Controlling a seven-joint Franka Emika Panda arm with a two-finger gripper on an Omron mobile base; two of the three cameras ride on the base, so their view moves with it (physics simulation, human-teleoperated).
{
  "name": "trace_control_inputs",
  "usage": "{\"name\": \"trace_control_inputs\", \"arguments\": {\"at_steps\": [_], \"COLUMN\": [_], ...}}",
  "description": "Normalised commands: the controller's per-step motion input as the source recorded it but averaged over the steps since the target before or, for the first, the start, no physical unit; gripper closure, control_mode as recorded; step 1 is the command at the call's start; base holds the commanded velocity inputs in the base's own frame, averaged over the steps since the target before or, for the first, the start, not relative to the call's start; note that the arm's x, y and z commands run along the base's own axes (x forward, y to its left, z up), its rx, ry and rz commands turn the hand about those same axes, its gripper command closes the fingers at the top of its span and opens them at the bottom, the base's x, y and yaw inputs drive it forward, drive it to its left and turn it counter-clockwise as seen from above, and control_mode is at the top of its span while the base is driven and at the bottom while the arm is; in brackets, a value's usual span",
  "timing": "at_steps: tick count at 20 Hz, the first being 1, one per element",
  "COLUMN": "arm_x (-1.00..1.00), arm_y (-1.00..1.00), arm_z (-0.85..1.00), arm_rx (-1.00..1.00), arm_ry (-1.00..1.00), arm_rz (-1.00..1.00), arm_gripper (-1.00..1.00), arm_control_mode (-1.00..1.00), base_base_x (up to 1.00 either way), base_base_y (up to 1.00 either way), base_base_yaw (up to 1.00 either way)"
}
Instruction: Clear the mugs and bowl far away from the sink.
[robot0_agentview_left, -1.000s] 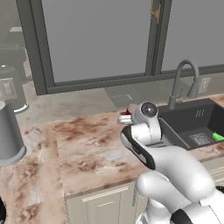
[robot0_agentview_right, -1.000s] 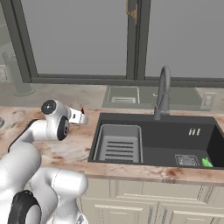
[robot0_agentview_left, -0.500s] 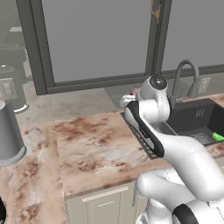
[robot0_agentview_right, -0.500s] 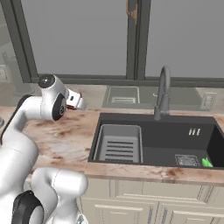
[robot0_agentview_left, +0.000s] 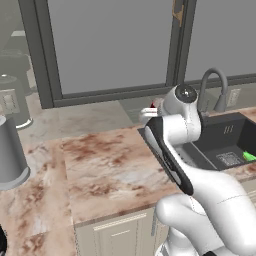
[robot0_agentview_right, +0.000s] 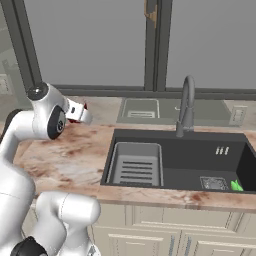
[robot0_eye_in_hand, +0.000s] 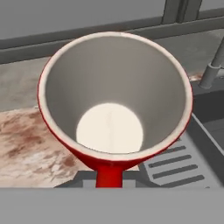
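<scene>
red mug (robot0_eye_in_hand: 114, 103): pale inside, held in closed gripper (robot0_agentview_right: 81, 112), raised over counter (robot0_agentview_left: 110, 165) by sink's (robot0_agentview_right: 200, 160) left edge.

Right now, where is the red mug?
The red mug is held up in the claw, above the counter just left of the sink, near its slotted drainer.

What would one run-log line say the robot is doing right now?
action: carrying | gripper: shut on red mug | mug: lifted above counter, left of sink | mug inside: empty
</scene>
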Motion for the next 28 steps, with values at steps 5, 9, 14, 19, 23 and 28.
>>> {"name": "trace_control_inputs", "arguments": {"at_steps": [5, 9, 14, 19, 23, 28], "arm_x": [-0.37, -0.37, -0.38, -0.29, -0.36, 0.0], "arm_y": [-0.06, -0.08, -0.11, 0.0, -0.16, 0.0], "arm_z": [0.15, 0.07, 0.07, 0.07, 0.0, 0.0], "arm_rx": [-0.01, 0.0, -0.02, -0.07, 0.0, 0.0], "arm_ry": [-0.01, 0.1, 0.11, 0.01, 0.01, 0.0], "arm_rz": [0.21, 0.24, 0.12, 0.0, 0.0, 0.0], "arm_gripper": [1.0, 1.0, 1.0, 1.0, 1.0, 1.0], "arm_control_mode": [-1.0, -1.0, -1.0, -1.0, 1.0, 1.0], "base_base_x": [0.0, 0.0, 0.0, 0.0, -0.16, -0.41], "base_base_y": [0.0, 0.0, 0.0, 0.0, -0.13, -0.42], "base_base_yaw": [0.0, 0.0, 0.0, 0.0, 0.0, -0.51]}}
